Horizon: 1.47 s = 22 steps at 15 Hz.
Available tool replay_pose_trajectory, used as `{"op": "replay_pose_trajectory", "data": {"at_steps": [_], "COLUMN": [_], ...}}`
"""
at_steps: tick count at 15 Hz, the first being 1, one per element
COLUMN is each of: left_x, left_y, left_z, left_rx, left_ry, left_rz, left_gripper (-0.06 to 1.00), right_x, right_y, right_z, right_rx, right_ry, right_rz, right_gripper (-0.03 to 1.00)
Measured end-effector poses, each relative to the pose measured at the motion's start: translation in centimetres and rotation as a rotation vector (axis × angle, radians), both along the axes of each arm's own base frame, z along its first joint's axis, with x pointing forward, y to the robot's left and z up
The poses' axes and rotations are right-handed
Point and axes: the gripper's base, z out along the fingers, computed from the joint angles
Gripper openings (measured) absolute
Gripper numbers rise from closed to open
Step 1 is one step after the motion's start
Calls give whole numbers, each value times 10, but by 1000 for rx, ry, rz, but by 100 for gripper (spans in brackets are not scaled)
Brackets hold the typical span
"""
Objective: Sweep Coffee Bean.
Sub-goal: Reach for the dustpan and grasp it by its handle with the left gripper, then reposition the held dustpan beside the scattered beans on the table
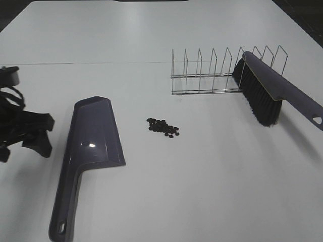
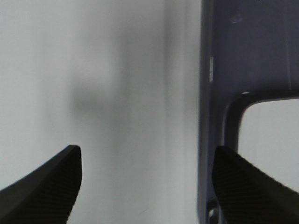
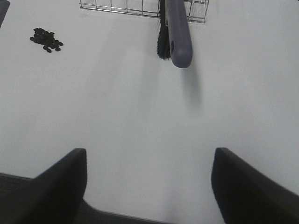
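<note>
The coffee bean pile [image 1: 163, 127] is a small cluster of dark beans on the white table, also seen far off in the right wrist view as coffee beans [image 3: 46, 39]. A purple dustpan [image 1: 93, 146] lies flat to their left, handle toward the front edge. The purple brush [image 1: 262, 96] with black bristles leans in a wire rack [image 1: 207, 75]. My left gripper [image 1: 46, 134] stands open just left of the dustpan [image 2: 247, 60], holding nothing. My right gripper [image 3: 149, 186] is open over bare table, well short of the brush handle [image 3: 180, 32], and is outside the high view.
The wire rack [image 3: 121, 7] stands behind the beans at the back right. Black cables and the left arm's body [image 1: 12, 101] fill the left edge. The table's front edge [image 3: 117, 217] shows beneath the right fingers.
</note>
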Motion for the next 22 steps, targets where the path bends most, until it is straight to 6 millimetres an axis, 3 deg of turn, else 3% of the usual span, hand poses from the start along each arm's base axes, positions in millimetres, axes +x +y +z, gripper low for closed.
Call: {"op": "replay_pose_trajectory", "data": {"at_steps": [2, 3, 6, 8, 11, 14, 15, 22], "left_x": [4, 6, 2, 1, 4, 4, 4, 3], "left_y": [-22, -46, -63, -67, -68, -68, -68, -60], "left_z": [-12, -30, -54, -69, -72, -73, -73, -62], "left_rx": [3, 9, 27, 46, 52, 53, 59, 137], "left_ry": [34, 61, 95, 130, 137, 137, 133, 102], "left_rz": [-33, -40, -51, -51, -53, -53, -68, -159], "left_gripper": [71, 71, 71, 71, 69, 38, 33, 34], "right_x": [0, 0, 0, 0, 0, 0, 0, 0], "right_y": [0, 0, 0, 0, 0, 0, 0, 0], "right_z": [0, 0, 0, 0, 0, 0, 0, 0], "right_rx": [0, 0, 0, 0, 0, 0, 0, 4], "right_ry": [0, 0, 0, 0, 0, 0, 0, -1], "right_rz": [0, 0, 0, 0, 0, 0, 0, -3], "right_gripper": [65, 65, 65, 65, 65, 65, 65, 65]}}
